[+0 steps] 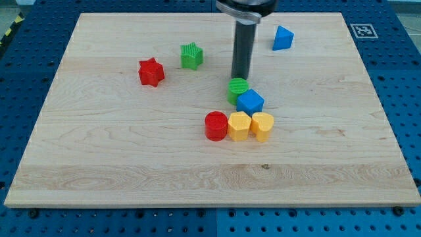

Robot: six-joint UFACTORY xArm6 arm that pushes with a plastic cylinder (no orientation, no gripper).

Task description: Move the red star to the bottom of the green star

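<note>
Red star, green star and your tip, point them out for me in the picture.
red star (150, 72), camera view, middle of its top face.
green star (191, 55), camera view, its ridged top face.
my tip (240, 77), camera view, the rod's very end, just above the green cylinder (237, 86).

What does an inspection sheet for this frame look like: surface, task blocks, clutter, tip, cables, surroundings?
Surface: wooden board, light wood, flat.
Job's things: red star at the view's left; green star up and to its right, apart from it.
Clutter: green cylinder touching blue cube; red cylinder, yellow hexagon block and yellow heart-like block in a touching row; blue triangular block alone at the view's top right.
Grippers: none; my tip sits just above the green cylinder, right of both stars.
Cables: nothing seen.
Surroundings: blue perforated table; fiducial marker at the view's top right.
</note>
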